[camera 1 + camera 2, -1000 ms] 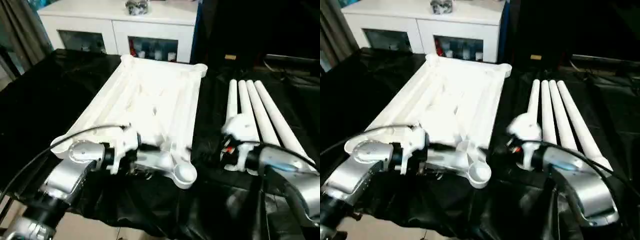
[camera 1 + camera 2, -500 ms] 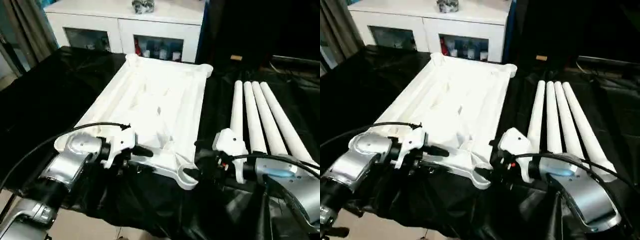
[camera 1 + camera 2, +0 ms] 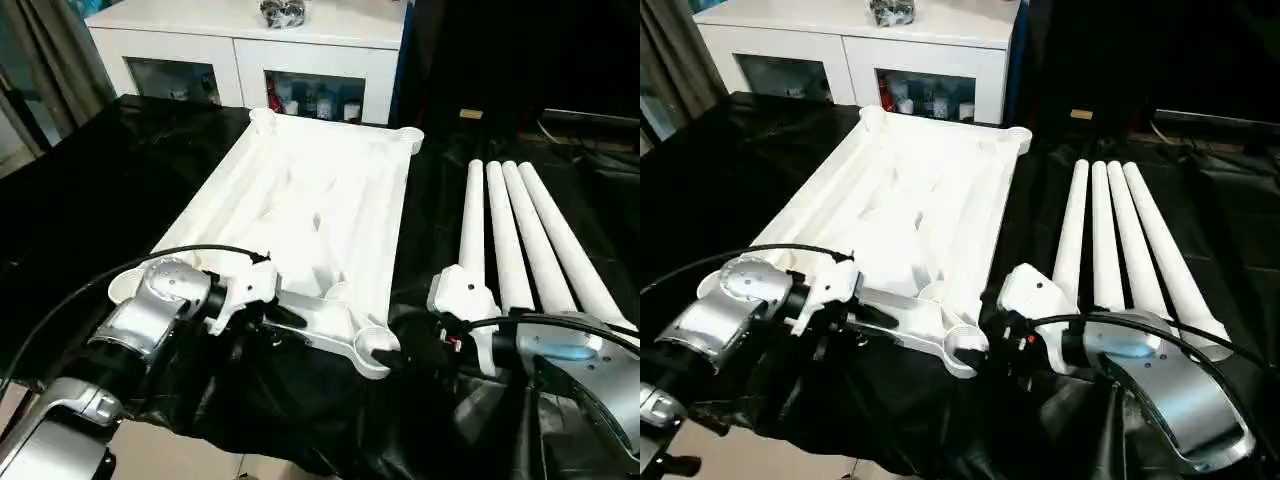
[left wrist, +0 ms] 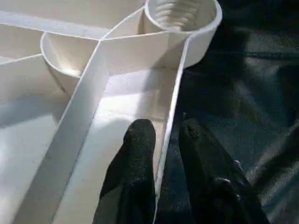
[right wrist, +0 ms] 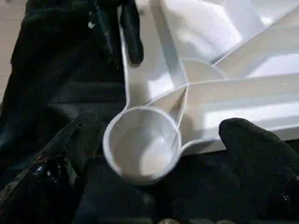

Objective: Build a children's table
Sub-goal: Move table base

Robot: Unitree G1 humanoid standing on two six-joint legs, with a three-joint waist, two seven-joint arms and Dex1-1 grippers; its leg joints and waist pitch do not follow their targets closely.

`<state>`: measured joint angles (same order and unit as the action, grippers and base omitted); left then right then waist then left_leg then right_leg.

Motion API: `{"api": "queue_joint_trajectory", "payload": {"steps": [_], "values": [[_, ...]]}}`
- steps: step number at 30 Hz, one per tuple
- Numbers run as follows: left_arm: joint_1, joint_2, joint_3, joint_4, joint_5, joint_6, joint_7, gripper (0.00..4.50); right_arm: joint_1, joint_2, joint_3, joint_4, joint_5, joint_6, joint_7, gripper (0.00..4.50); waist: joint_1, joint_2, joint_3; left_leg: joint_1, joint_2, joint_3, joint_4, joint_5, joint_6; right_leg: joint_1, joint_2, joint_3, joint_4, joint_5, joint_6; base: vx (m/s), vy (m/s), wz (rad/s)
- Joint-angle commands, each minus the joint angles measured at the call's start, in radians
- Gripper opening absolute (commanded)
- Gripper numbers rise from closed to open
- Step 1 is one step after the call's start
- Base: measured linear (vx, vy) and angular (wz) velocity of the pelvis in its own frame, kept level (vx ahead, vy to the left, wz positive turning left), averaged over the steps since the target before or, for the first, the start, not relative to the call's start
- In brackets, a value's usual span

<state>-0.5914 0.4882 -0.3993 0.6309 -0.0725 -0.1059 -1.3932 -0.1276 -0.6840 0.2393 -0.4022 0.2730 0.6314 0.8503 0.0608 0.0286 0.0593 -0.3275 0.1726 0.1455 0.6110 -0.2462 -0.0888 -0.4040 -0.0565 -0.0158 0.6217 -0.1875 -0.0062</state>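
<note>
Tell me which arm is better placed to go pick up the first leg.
Right, most likely. The right gripper has its jaws open around the tabletop's near corner socket, right beside the four legs. The left gripper straddles the tabletop's near rim, farther from them.

Left hand [image 4: 166,135] has its fingers nearly together; right hand [image 5: 163,154] is spread wide, forearms reaching forward.

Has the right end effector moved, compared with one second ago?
Yes. The right end effector left the near ends of the legs and went toward the tabletop; its open fingers now flank the near corner socket.
</note>
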Motion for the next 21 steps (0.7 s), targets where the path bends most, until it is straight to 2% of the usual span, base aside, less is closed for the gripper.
{"api": "queue_joint_trajectory", "payload": {"steps": [1, 11, 14, 15, 16, 19, 20, 21], "values": [[-0.015, -0.005, -0.012, 0.030, 0.028, -0.027, -0.017, 0.73, 0.003, -0.013, 0.003, -0.035, 0.000, 0.012, 0.007, 4.50, 0.003, 0.003, -0.065, -0.019, 0.034, -0.002, -0.069, -0.066, 0.006, 0.073, -0.063, 0.042, -0.066, -0.076, -0.253, 0.000, 0.000, 0.00], [-0.010, -0.018, 0.004, 0.042, 0.024, 0.001, -0.012, 0.02, 0.000, -0.012, 0.011, -0.045, 0.002, 0.021, 0.002, 4.50, -0.003, 0.005, -0.065, -0.021, 0.034, -0.002, -0.070, -0.074, 0.009, 0.073, -0.065, 0.042, -0.069, -0.114, -0.251, 0.000, 0.000, 0.00], [0.064, -0.047, 0.077, -0.082, -0.047, 0.070, 0.082, 0.01, -0.008, 0.004, 0.012, -0.036, -0.005, 0.015, -0.016, 4.50, -0.006, 0.004, -0.066, -0.024, 0.036, -0.003, -0.069, -0.069, 0.007, 0.076, -0.068, 0.042, -0.065, -0.104, -0.257, 0.000, 0.000, 0.00], [0.064, -0.047, 0.077, -0.082, -0.047, 0.070, 0.082, 0.01, -0.008, 0.004, 0.012, -0.036, -0.005, 0.015, -0.016, 4.50, -0.011, 0.004, -0.064, -0.025, 0.036, -0.003, -0.069, -0.069, 0.010, 0.074, -0.066, 0.041, -0.068, -0.105, -0.261, 0.000, 0.000, 0.00], [0.099, -0.042, 0.081, -0.128, -0.037, 0.071, 0.115, 0.01, -0.012, 0.009, 0.013, -0.031, -0.008, 0.014, -0.020, 4.50, -0.011, -0.001, -0.064, -0.024, 0.035, -0.003, -0.069, -0.070, 0.015, 0.074, -0.065, 0.041, -0.069, -0.125, -0.253, 0.000, 0.000, 0.00], [0.125, -0.039, 0.084, -0.157, -0.030, 0.080, 0.139, 0.01, -0.017, 0.015, 0.016, -0.026, -0.010, 0.013, -0.024, 4.50, -0.016, 0.000, -0.062, -0.024, 0.034, -0.002, -0.071, -0.080, 0.022, 0.070, -0.063, 0.041, -0.074, -0.165, -0.238, 0.000, 0.000, 0.00], [0.158, -0.037, 0.091, -0.195, -0.021, 0.096, 0.172, 0.01, -0.023, 0.022, 0.020, -0.019, -0.014, 0.013, -0.028, 4.50, -0.019, -0.007, -0.062, -0.026, 0.036, -0.003, -0.071, -0.084, 0.023, 0.071, -0.065, 0.041, -0.073, -0.189, -0.229, 0.000, 0.000, 0.00], [0.170, -0.038, 0.094, -0.208, -0.019, 0.101, 0.184, 0.01, -0.027, 0.027, 0.023, -0.015, -0.016, 0.013, -0.030, 4.50, -0.019, -0.005, -0.061, -0.027, 0.035, -0.004, -0.072, -0.082, 0.024, 0.071, -0.064, 0.040, -0.074, -0.197, -0.225, 0.000, 0.000, 0.00]]}}
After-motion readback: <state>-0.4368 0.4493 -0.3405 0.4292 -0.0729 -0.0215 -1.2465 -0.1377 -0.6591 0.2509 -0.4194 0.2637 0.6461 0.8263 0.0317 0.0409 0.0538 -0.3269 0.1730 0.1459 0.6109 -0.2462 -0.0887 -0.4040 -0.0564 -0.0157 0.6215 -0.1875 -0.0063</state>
